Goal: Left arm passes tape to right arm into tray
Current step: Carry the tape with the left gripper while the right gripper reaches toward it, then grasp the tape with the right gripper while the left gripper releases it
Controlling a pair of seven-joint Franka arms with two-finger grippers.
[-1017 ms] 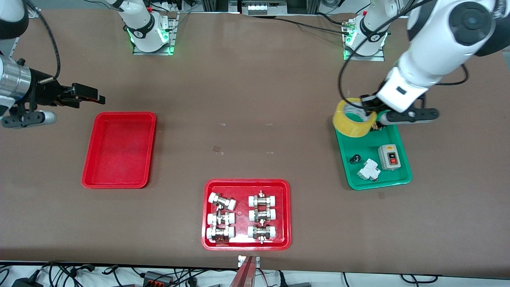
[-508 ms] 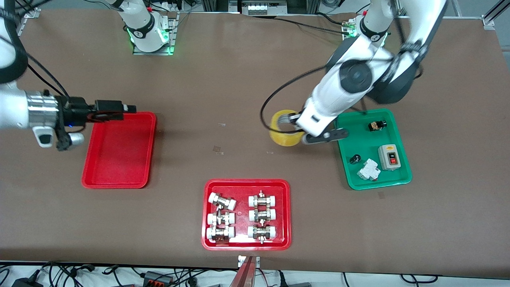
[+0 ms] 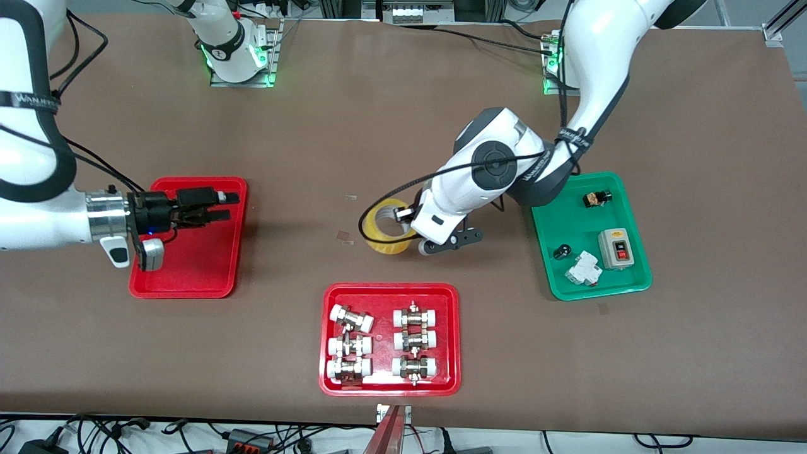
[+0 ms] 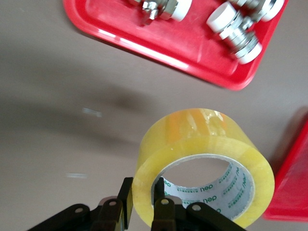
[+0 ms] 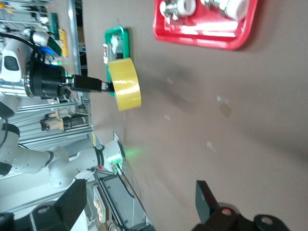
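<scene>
Tape (image 3: 391,228) carried to mid-table, hole upward

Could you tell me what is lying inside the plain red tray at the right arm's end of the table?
Nothing can be seen lying in the plain red tray. The right gripper hangs over it, open, and covers part of its floor. The left gripper holds the tape over the table's middle.
</scene>
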